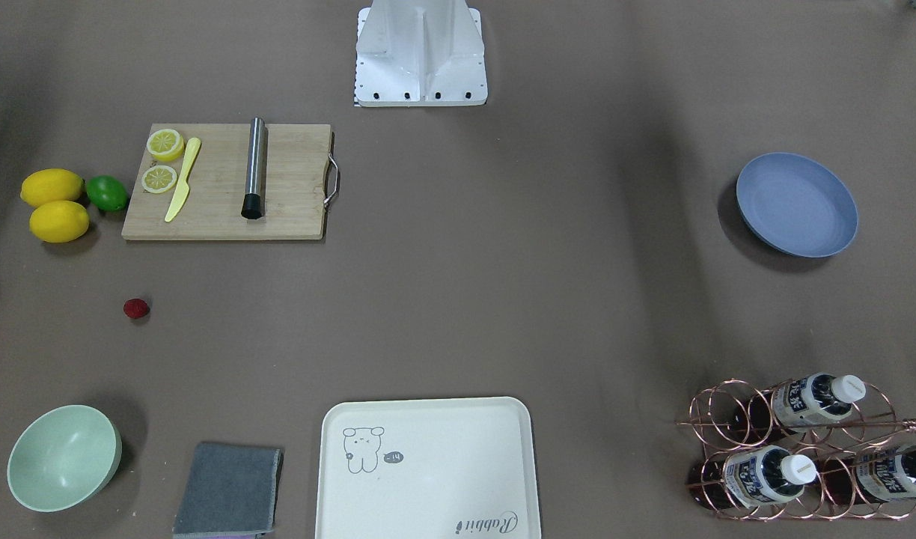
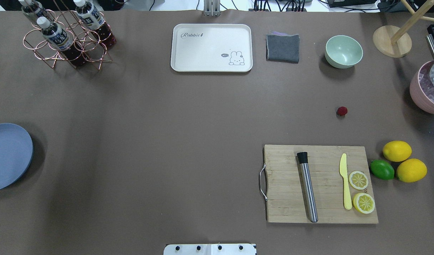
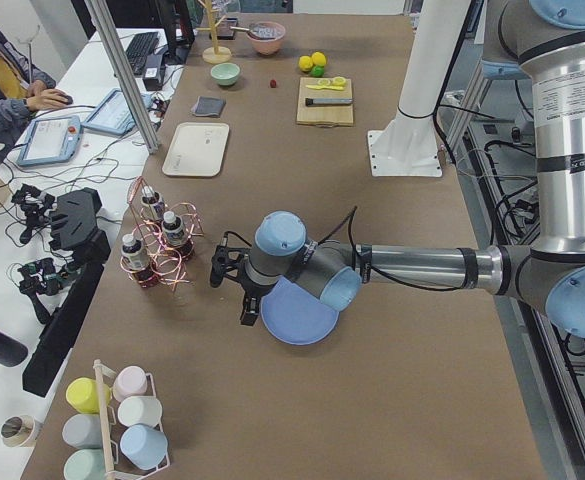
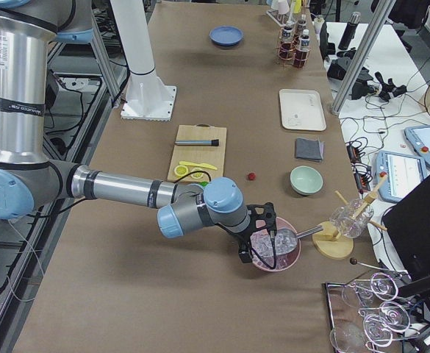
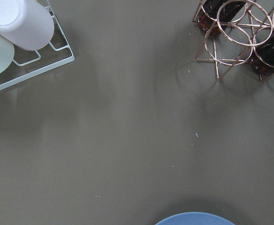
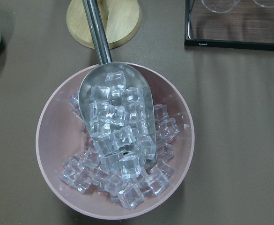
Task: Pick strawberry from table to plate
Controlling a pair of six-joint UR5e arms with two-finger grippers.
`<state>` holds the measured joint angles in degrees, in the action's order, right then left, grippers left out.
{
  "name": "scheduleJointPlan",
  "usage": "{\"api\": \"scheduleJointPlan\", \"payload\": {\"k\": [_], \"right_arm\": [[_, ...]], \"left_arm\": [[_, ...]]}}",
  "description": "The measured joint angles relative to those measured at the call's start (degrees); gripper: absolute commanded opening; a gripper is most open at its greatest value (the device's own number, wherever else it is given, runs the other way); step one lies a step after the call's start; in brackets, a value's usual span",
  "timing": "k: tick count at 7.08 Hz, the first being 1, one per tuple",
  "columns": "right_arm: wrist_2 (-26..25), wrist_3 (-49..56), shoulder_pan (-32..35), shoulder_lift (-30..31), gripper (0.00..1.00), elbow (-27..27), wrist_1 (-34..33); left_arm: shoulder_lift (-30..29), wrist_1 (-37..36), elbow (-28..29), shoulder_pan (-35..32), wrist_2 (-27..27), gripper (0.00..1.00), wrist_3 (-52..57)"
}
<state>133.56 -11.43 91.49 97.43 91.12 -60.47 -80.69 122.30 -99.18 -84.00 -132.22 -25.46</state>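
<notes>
The strawberry (image 1: 136, 308) (image 2: 341, 111) (image 4: 251, 176) lies alone on the brown table (image 1: 503, 262), between the cutting board and the green bowl. At the table's opposite end sits the blue plate (image 1: 796, 203) (image 2: 7, 156) (image 3: 297, 315), with nothing on it. My left gripper (image 3: 230, 292) hovers beside the plate's edge, near the bottle rack. My right gripper (image 4: 255, 235) hangs over the pink ice bowl, well away from the strawberry. Both grippers show only in the side views, and both are open. Neither wrist view shows fingers.
A wooden cutting board (image 2: 320, 184) carries a steel muddler, a yellow knife and two lemon slices. Two lemons (image 2: 403, 161) and a lime (image 2: 382, 169) lie beside it. A green bowl (image 2: 343, 51), grey cloth (image 2: 282, 47), cream tray (image 2: 211, 47), bottle rack (image 2: 66, 35) and ice bowl (image 6: 115, 140) ring the table.
</notes>
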Motion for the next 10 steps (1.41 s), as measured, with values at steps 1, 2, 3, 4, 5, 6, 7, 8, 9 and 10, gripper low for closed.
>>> {"api": "scheduleJointPlan", "payload": {"k": [1, 2, 3, 4, 5, 6, 7, 8, 9, 10], "right_arm": [[0.0, 0.0, -0.1, 0.0, 1.00, 0.0, 0.0], [0.0, 0.0, -0.1, 0.0, 1.00, -0.1, 0.0], [0.0, 0.0, -0.2, 0.0, 1.00, -0.1, 0.0], [0.0, 0.0, -0.2, 0.0, 1.00, 0.0, 0.0], [0.0, 0.0, -0.3, 0.1, 1.00, 0.0, 0.0], [0.0, 0.0, -0.4, 0.1, 1.00, -0.1, 0.0], [0.1, 0.0, -0.5, 0.2, 1.00, 0.0, 0.0], [0.4, 0.0, -0.6, 0.3, 1.00, 0.0, 0.0], [0.9, -0.1, -0.6, 0.3, 1.00, 0.1, 0.0], [1.2, -0.1, -0.6, 0.4, 1.00, 0.2, 0.1]], "left_arm": [[0.2, 0.6, 0.0, 0.0, 0.0, 0.97, 0.0], [0.7, 1.5, 0.2, 0.0, 0.0, 0.98, -0.2], [1.1, 2.1, 0.2, 0.1, 0.0, 0.97, -0.2], [1.4, 2.4, 0.1, 0.1, 0.0, 0.97, -0.2], [1.6, 2.7, 0.1, 0.1, -0.2, 0.97, -0.1], [1.8, 2.9, 0.3, 0.2, -0.2, 0.97, 0.1], [2.1, 3.6, 0.7, 0.3, -0.1, 0.97, 0.3], [2.4, 4.7, 0.9, 0.5, -0.2, 0.97, 0.0], [2.7, 5.3, 1.0, 0.6, -0.3, 0.97, -0.1], [3.0, 5.5, 1.3, 0.7, -0.4, 0.97, -0.1]]}}
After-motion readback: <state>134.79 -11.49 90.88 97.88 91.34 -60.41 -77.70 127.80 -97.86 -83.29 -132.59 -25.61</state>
